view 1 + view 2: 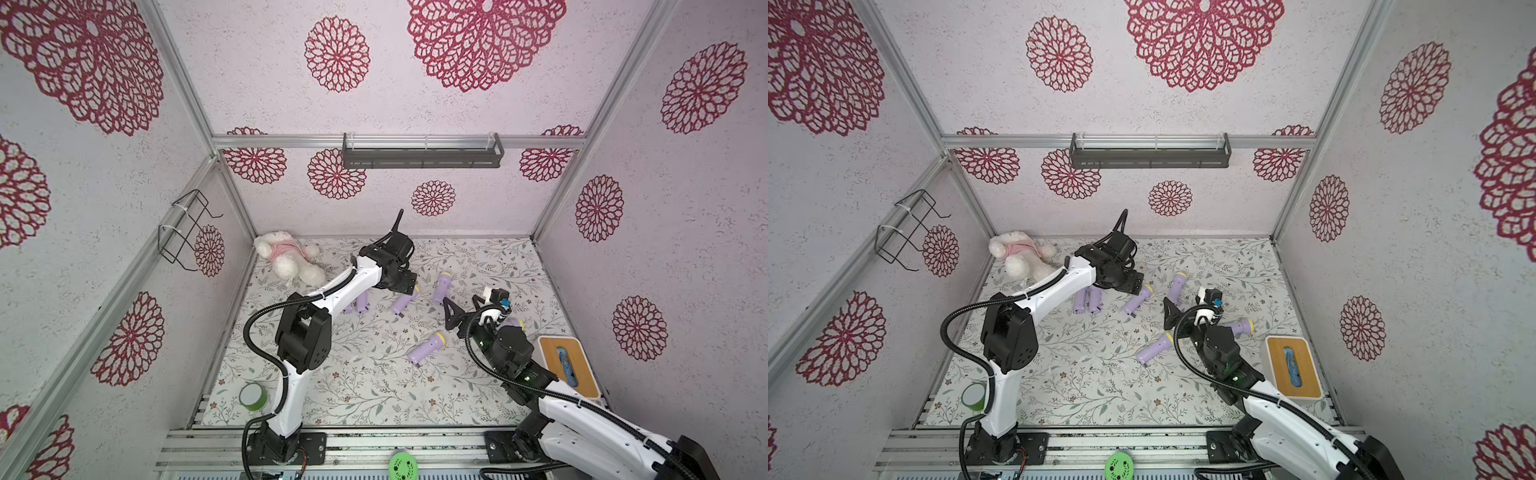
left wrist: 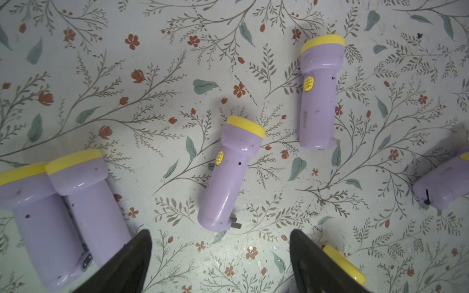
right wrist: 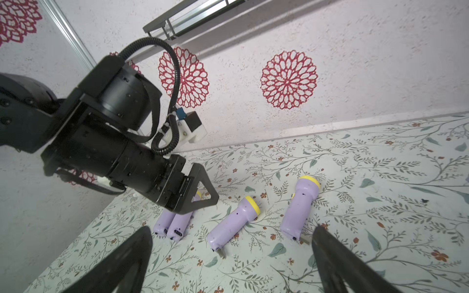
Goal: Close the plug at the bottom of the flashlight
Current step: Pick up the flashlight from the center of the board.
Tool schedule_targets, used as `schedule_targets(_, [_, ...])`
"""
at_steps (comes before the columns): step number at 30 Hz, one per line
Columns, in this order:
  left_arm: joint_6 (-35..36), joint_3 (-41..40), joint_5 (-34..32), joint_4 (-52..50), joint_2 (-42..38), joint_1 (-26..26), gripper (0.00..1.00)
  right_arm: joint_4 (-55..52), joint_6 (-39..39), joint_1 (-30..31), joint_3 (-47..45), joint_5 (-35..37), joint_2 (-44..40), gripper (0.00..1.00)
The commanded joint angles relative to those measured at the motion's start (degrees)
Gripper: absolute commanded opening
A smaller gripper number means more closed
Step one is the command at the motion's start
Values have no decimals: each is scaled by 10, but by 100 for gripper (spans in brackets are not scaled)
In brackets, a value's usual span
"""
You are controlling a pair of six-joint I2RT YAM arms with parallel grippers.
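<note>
left gripper point(image 2: 220, 236) is spread wide here, nothing between its fingers point(image 2: 132, 256), hanging well above the floral mat point(image 2: 157, 76). and there's the flashlight point(image 2: 229, 172), lying flat on the mat just beside the twin flashlights point(image 2: 88, 203), apart from them, on their side toward the right arm. its yellow head points away from the gripper, and look at the base: the plug point(image 2: 234, 224) sticks out, prongs not folded in. that's the end nearest the spread fingers, but it isn't touching them. right gripper point(image 3: 232, 228) is wide too, holding nothing, up off the mat, farther from the twin flashlights than the flashlight is. a spare flashlight point(image 2: 319, 101) lies farther still from the twin flashlights, its body roughly parallel. well apart from the twin flashlights, toward the back corner, a white plush toy point(image 1: 286, 257) lies on the mat. well apart the other way, toward the front edge, sits a green tape roll point(image 1: 252, 395).
</note>
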Motion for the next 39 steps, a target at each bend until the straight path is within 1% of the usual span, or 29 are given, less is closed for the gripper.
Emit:
schedule_targets(1, [35,3,19,30,17,-8,87,30,5,0,-3,55,-27,99])
schedule_targets(5, [45,15,14,22,46,-14,86,30,5,0,-9,68,-41,99])
schedule_targets(11, [52,26,10,13,77,-18,82,31,4,0,-9,64,-38,99])
schedule_targets(17, [59,30,-9,10,97,-25,80,32,5,0,-10,59,-39,99])
schedule_targets(23, [65,42,-19,2,120,-29,75,34,5,0,-10,54,-34,99])
schedule_targets(25, [66,45,-21,1,127,-29,72,35,5,0,-10,52,-33,99])
schedule_targets(39, [74,75,-96,-12,161,-41,69,37,4,0,-10,45,-33,99])
